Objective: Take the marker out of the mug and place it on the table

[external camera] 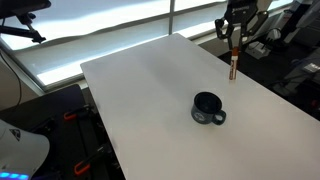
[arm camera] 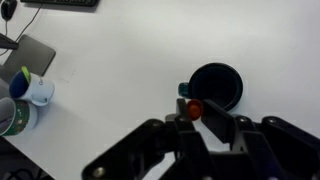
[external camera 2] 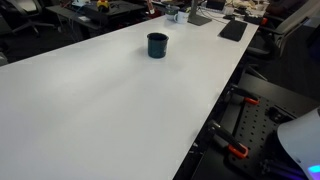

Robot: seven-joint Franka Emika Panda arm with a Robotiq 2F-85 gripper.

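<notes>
Upper right, the marker (external camera: 233, 65) is held pinched in the gripper (external camera: 232, 42), well apart from the mug (external camera: 208, 108); lowering to the table (external camera: 140, 90) and release are judged next.

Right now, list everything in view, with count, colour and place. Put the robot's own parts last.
marker: one, pale with an orange-red end, hanging upright from the gripper, outside the mug, near a table edge.
mug: one, glossy blue-black, upright on the table, nothing seen inside.
table: one, white, bearing the mug.
dark flat slab: one, black, lying at the table's far end in an exterior view; too small to identify.
containers: seemingly two, one white with a blue inside, one green with a white inside, at the left edge of the wrist view, blurred.
gripper: one, black, raised above the table, shut on the marker.
</notes>
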